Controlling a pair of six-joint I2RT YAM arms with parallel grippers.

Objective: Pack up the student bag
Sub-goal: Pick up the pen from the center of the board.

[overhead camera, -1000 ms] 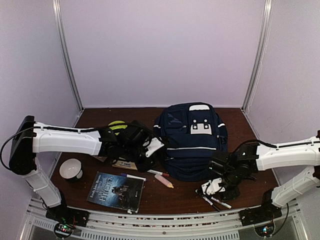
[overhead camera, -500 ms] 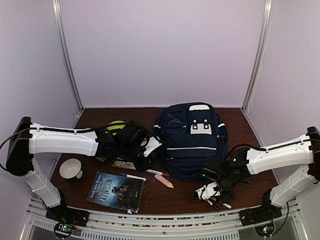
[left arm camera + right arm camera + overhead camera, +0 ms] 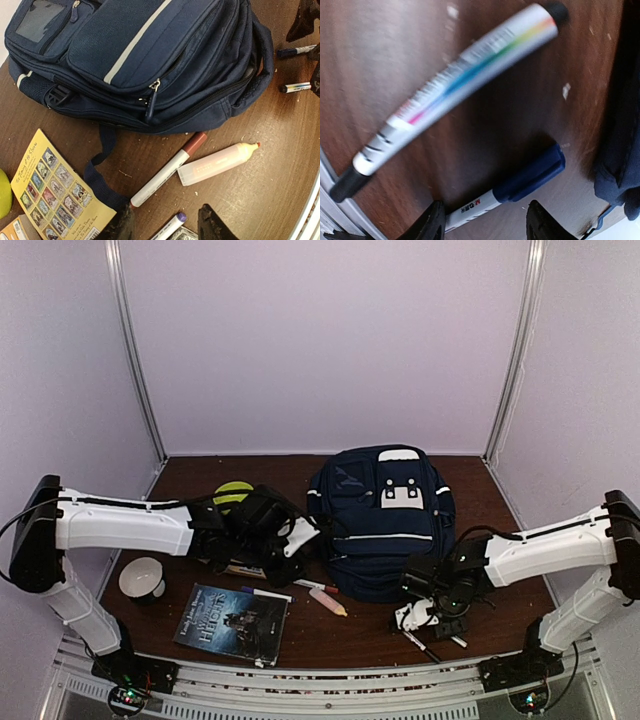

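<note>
The student bag, a navy backpack with white trim, lies at the table's middle; its zipped pockets fill the top of the left wrist view. My left gripper hovers open just left of the bag, over a purple-capped marker, with a red-capped marker and an orange highlighter beyond. My right gripper is low at the bag's near right corner. Its open fingers straddle a blue-capped marker lying on the table. A rainbow-striped marker lies just past it.
A dark-covered book and a white cup sit at the near left. A yellow booklet and a yellow-green object lie under my left arm. The bag's loose strap trails on the table. A metal rail edges the near side.
My right gripper has come down over the blue-capped marker, its fingers narrowing a little. My left gripper has hardly moved.
</note>
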